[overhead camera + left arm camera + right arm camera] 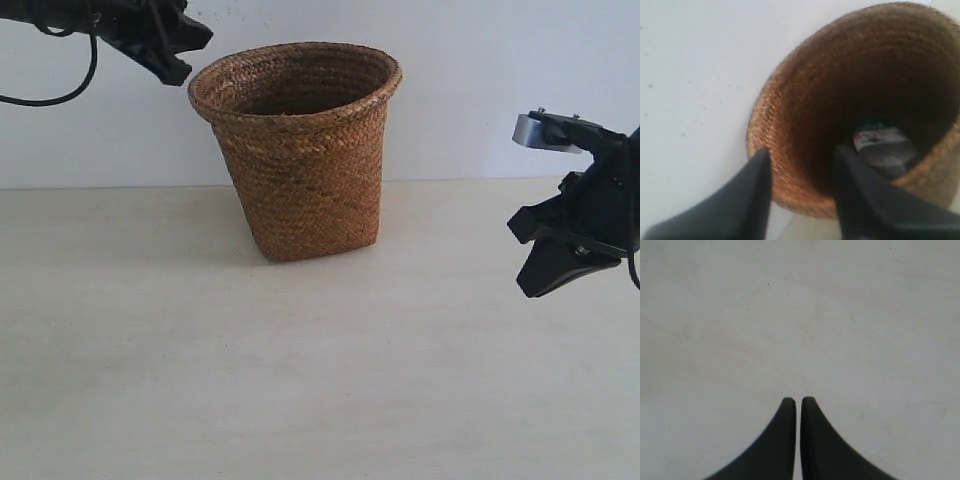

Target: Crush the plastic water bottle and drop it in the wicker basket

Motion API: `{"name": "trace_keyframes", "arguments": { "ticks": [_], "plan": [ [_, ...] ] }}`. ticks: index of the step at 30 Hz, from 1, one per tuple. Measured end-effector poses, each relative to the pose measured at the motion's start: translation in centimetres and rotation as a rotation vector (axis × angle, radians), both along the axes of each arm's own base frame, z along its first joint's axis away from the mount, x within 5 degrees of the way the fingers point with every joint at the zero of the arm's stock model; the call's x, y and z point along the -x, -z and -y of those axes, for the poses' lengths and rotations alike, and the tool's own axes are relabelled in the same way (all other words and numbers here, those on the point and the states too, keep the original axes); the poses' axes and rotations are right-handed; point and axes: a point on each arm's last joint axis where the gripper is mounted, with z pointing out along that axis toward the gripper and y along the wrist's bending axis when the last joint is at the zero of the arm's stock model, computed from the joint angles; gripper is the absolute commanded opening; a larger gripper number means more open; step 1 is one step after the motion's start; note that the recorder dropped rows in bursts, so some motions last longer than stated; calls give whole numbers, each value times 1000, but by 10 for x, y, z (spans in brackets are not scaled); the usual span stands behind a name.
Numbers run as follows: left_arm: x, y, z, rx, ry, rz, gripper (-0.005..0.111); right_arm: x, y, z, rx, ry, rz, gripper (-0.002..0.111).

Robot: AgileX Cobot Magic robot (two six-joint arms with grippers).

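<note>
The brown wicker basket [300, 150] stands upright at the back middle of the table. In the left wrist view the plastic water bottle [883, 147] lies at the bottom of the wicker basket [790, 130], its green-and-white label showing. My left gripper [183, 50] hovers just left of the basket's rim, and my left gripper [802, 152] is open with nothing between its fingers. My right gripper [528, 255] hangs above the table at the right edge, and my right gripper [798, 400] is shut and empty over bare tabletop.
A pale tabletop [300, 380] stretches in front of the basket. A white wall [480, 60] rises behind it. A black cable [70, 90] loops below the left arm.
</note>
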Motion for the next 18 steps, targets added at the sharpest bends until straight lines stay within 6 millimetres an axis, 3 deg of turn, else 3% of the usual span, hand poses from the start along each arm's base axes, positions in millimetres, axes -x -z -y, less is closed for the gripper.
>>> {"name": "trace_keyframes", "arguments": {
  "ticks": [6,13,18],
  "plan": [
    [22,7,-6,-83,1,-249,5,-6,3,9,107,18,62,0],
    [42,16,-20,-138,-134,-531,5,-1,0,34,380,101,-28,0],
    [54,21,-28,-143,-259,-691,5,10,-14,49,375,171,-55,0]
  ]
}}
